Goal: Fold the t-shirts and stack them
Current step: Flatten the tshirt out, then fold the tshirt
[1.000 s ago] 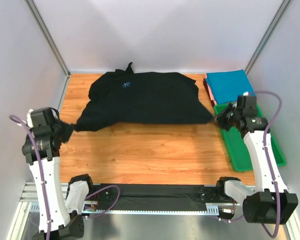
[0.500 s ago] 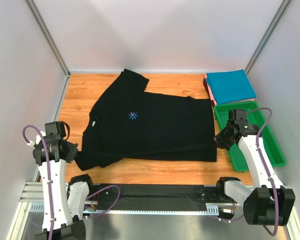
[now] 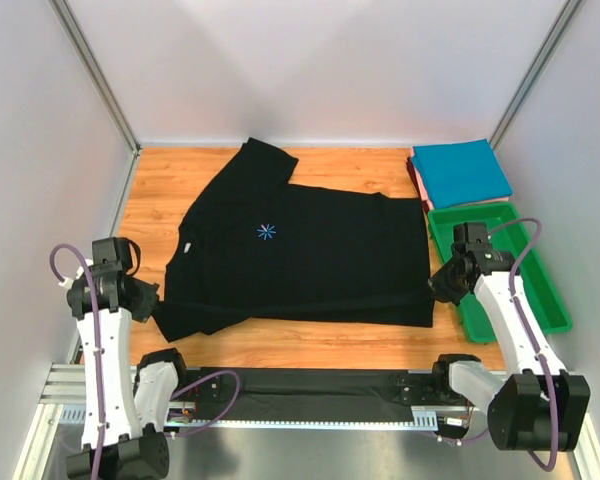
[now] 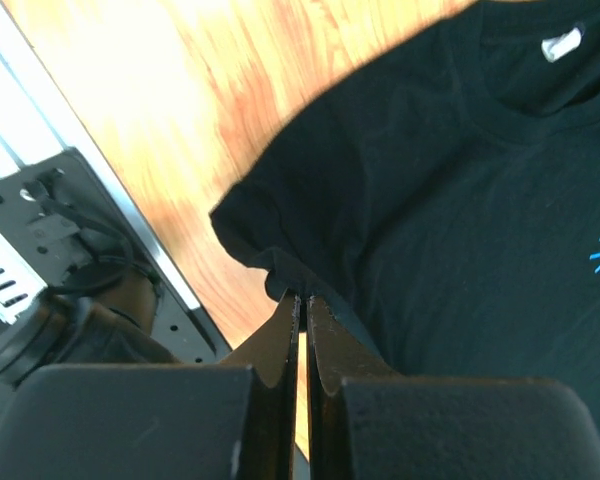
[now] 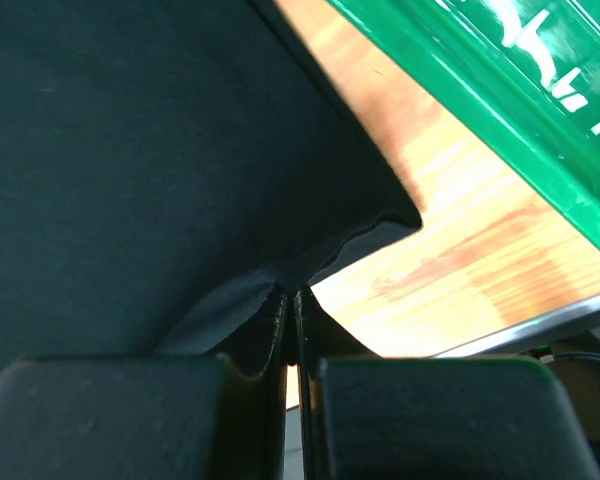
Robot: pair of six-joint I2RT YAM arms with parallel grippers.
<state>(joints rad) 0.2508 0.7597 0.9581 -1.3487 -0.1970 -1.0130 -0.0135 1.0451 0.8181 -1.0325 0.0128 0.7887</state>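
Note:
The black t-shirt lies mostly on the wooden table, its near side held up between my grippers, its blue-white starburst mark facing up. My left gripper is shut on the shirt's near left sleeve edge. At the shirt's near right hem corner my right gripper is shut on the cloth. A folded teal-blue t-shirt lies at the back right on a reddish t-shirt, of which only an edge shows.
A green plastic tray stands along the right side, just beyond my right gripper; its wall shows close in the right wrist view. White enclosure walls stand on three sides. A black rail runs along the near table edge.
A second ago the shirt hung bunched at the back between raised grippers. Both arms drew it toward the near edge and lowered it; its far part now lies on the table, its near side is still held up, and little has moved in the last half second.

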